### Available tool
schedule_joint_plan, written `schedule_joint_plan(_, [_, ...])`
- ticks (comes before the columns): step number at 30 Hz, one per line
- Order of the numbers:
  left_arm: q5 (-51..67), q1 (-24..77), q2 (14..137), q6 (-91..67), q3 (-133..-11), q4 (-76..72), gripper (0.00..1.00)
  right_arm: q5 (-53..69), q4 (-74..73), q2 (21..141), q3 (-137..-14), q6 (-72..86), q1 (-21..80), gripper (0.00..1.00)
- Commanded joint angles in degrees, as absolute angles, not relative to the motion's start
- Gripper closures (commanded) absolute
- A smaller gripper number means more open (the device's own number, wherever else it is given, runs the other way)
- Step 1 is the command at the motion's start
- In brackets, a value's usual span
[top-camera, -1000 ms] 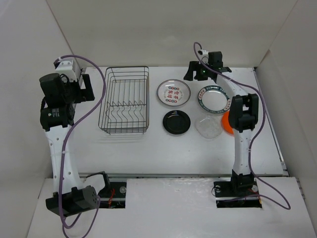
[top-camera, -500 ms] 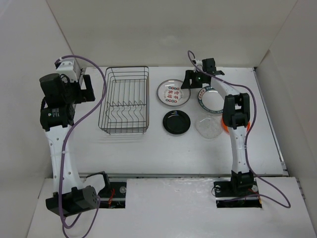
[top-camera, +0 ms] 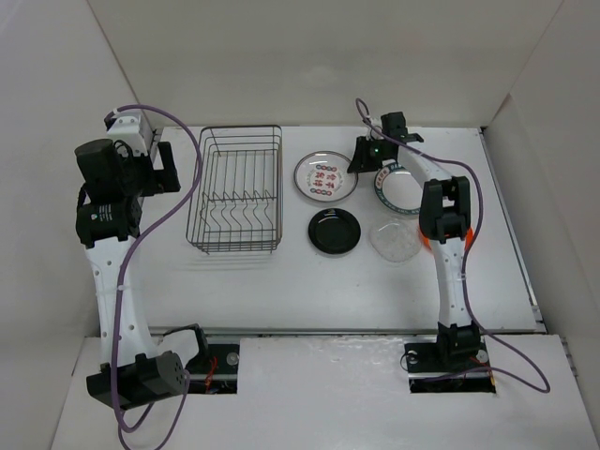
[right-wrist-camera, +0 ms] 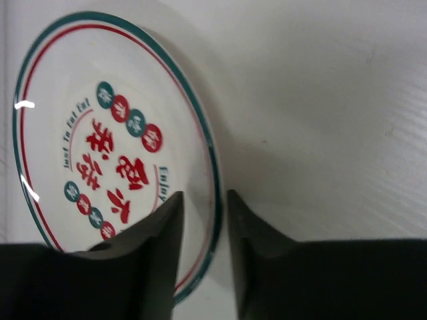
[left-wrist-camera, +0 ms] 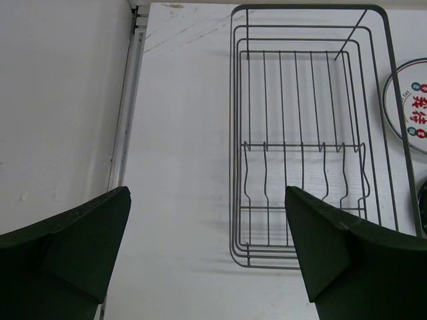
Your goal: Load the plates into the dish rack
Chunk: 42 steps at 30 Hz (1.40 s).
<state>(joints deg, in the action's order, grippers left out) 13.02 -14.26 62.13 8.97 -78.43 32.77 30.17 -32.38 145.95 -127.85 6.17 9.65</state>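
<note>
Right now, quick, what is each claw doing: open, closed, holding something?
Left gripper: open, holding nothing.
Right gripper: straddles the rim of the red-and-green marked plate; cannot tell if it is clamped.

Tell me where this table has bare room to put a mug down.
Widest free patch: the table strip between the black plate and the arm bases. A narrow lane runs between the dish rack and the marked plate. Crowded: right side, where green-rimmed plate, clear plate and orange plate huddle around the right arm, the right tool at the marked plate's rim.
</note>
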Motion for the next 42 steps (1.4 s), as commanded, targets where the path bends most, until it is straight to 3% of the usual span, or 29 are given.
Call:
schedule_joint_plan(1, [12.22, -14.41, 60.73, 9.58, -78.84, 31.73, 0.00, 30.23, -36.56, 148.18, -129.90, 8.61, 8.71, 0.67])
schedule_joint_plan(2, [12.22, -14.41, 60.73, 9.58, -78.23, 31.73, 0.00, 30.23, -36.56, 148.79, -129.90, 8.61, 8.70, 0.72])
schedule_joint_plan(4, [12.22, -14.41, 60.73, 9.58, -78.22, 31.73, 0.00, 30.23, -37.18, 148.80, -129.90, 8.61, 8.70, 0.97])
schedule_joint_plan(5, [12.22, -14.41, 60.73, 9.58, -78.22, 31.21, 0.00, 30.23, -37.70, 148.80, -129.90, 9.22, 8.70, 1.00])
schedule_joint_plan(11, [14.94, -14.41, 64.77, 10.11, -77.70, 30.67, 0.00, 32.96, -30.97, 145.30, -125.17, 13.44, 7.04, 1.00])
schedule_joint_plan(15, [18.54, -14.41, 69.25, 8.88, -81.20, 30.67, 0.00, 27.26, -29.00, 137.04, -125.16, 15.73, 7.03, 1.00])
schedule_joint_plan(20, [29.40, -14.41, 74.96, 8.26, -89.89, 31.38, 0.00, 18.63, -21.03, 119.82, -116.48, 18.72, 7.03, 1.00])
schedule_joint_plan(26, [37.96, -5.99, 79.62, 8.26, -96.94, 31.21, 0.00, 12.13, -12.85, 104.53, -105.49, 18.55, 9.84, 1.00])
schedule_joint_plan(31, [52.45, 0.08, 80.85, 1.96, -91.85, 18.06, 0.00, 21.17, -7.04, 97.83, -100.03, 17.23, 12.83, 1.00])
schedule_joint_plan(42, [51.16, 11.59, 90.26, -1.14, -92.64, 13.11, 0.00, 34.17, 1.40, 91.49, -92.91, 18.89, 17.67, 1.00])
